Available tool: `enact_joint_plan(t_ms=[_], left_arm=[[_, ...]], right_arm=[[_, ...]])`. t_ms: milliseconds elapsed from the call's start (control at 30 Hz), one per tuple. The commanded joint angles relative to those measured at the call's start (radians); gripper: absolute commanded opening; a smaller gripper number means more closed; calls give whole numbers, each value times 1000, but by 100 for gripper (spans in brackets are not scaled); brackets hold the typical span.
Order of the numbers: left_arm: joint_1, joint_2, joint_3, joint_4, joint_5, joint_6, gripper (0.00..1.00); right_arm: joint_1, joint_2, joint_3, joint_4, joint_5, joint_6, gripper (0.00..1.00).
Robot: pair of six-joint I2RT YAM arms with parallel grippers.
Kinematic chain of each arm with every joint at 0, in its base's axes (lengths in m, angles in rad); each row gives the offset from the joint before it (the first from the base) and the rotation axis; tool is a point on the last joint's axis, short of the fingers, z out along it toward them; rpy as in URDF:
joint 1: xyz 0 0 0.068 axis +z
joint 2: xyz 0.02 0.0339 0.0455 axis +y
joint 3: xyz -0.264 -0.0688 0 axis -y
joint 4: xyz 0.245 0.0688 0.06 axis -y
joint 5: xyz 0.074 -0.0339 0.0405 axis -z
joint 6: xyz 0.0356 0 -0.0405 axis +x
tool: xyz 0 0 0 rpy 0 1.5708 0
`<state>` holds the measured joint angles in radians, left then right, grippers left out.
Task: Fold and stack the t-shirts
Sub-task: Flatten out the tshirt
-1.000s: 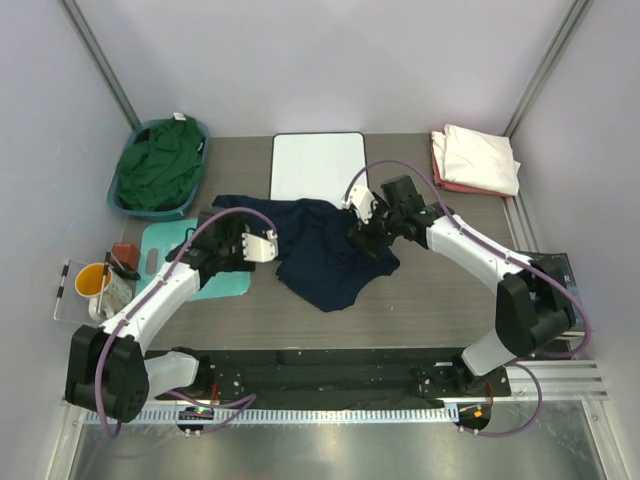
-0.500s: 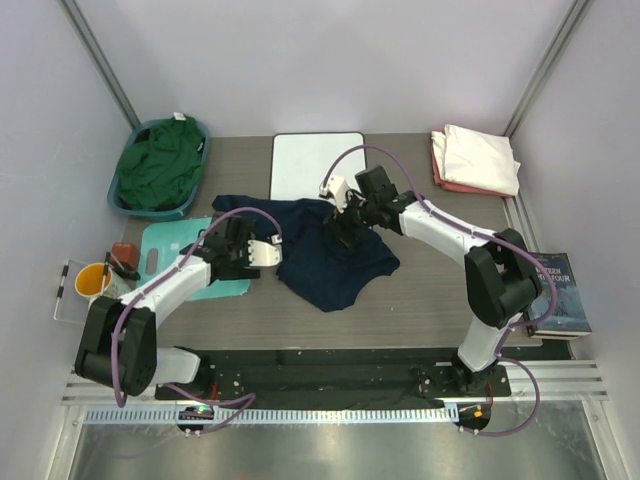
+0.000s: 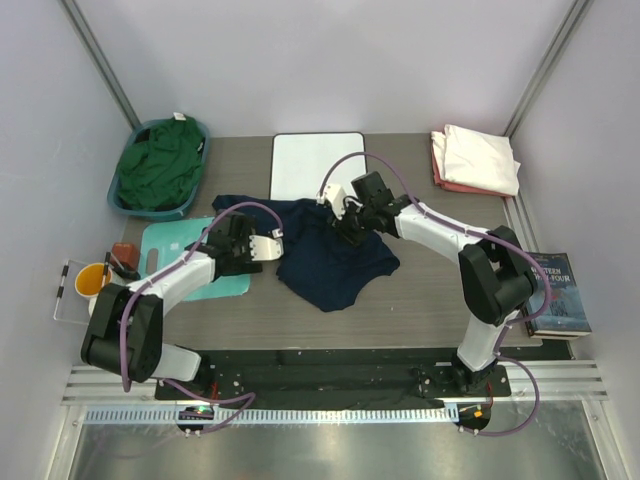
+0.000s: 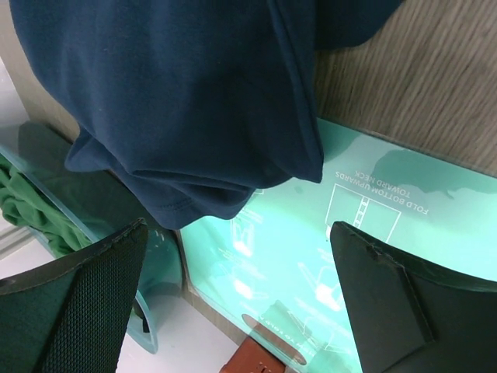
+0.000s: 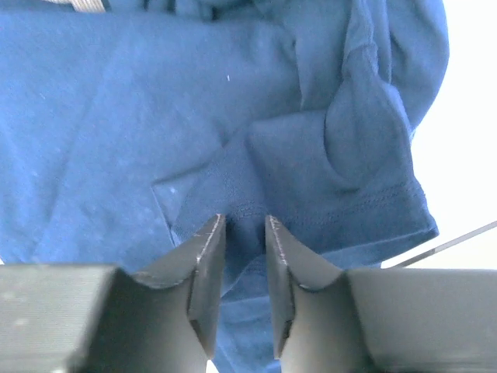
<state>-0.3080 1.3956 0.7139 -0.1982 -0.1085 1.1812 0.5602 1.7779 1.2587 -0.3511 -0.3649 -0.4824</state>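
Lower right of the left wrist view: the teal mat (image 4: 311, 256) bears upside-down print, "FOLD BOTTOM UPWARDS TOWARD NECK".

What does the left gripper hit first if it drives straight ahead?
Probably the bunched hem of the navy shirt, straight ahead of the open left gripper. Depth is unclear: it could land on the mat beside that hem.

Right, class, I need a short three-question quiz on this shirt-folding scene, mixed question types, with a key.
1. True or false: the left claw stands wide open.
2. The dark green t-shirt is: A bunched in the basket; B folded flat; C hanging in the air.
3. Which t-shirt lies under the right claw?
Key: 1 true; 2 A; 3 the navy t-shirt.
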Motion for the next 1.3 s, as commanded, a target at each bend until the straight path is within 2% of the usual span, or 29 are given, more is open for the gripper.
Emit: enact_joint_plan(t_ms=[0,67,100,167,233,267,300,367,600,733,767,800,833,867,933,967,1067,1100,1133,1200,1267], left_arm=[[-3,16,38,52,0,-18,100],[-3,23,45,52,-2,-25,100],[-3,26,48,52,-3,-26,100],[-3,31,52,52,-3,-28,100],[-3,40,53,54,4,-29,76],[-3,46,55,54,7,-29,58],[-3,61,58,57,7,-35,26],[-3,85,74,57,1,-63,0],[-3,118,117,56,-10,-100,0],[-3,112,125,57,-8,-94,0],[-5,111,127,56,-8,-94,0],[-6,112,128,56,-11,-97,0],[-8,114,130,56,-16,-97,0],[-13,115,131,56,-20,-98,2],[-17,114,133,56,-31,-103,7],[-19,109,133,54,-34,-103,11],[-22,95,130,46,-40,-107,13],[-23,91,130,42,-40,-109,13],[-23,85,124,40,-42,-106,13],[-23,71,116,37,-40,-100,13],[-23,65,111,39,-42,-89,13]], right_arm=[[0,-41,-30,21,35,-41,28],[0,-51,-41,20,37,-53,23],[0,-54,-44,15,37,-59,14],[0,-57,-42,9,49,-74,1],[0,-61,-35,6,64,-96,1],[0,-66,-32,4,73,-107,1],[0,-67,-28,6,101,-119,1],[1,-74,-12,4,133,-166,1],[-2,-123,41,20,306,-356,1],[-2,-144,22,151,426,-423,1],[-2,-144,19,205,449,-429,9],[-2,-143,8,230,469,-433,23],[-2,-137,1,253,501,-443,55],[-2,-135,-5,289,515,-453,64],[-2,-135,-25,323,555,-453,75],[-2,-136,-31,345,567,-444,77],[-3,-159,-58,358,584,-423,81],[-3,-172,-59,315,571,-411,80],[-9,-184,-61,272,542,-398,73],[-17,-216,-26,44,387,-378,66],[-26,-222,-2,-140,249,-320,62]])
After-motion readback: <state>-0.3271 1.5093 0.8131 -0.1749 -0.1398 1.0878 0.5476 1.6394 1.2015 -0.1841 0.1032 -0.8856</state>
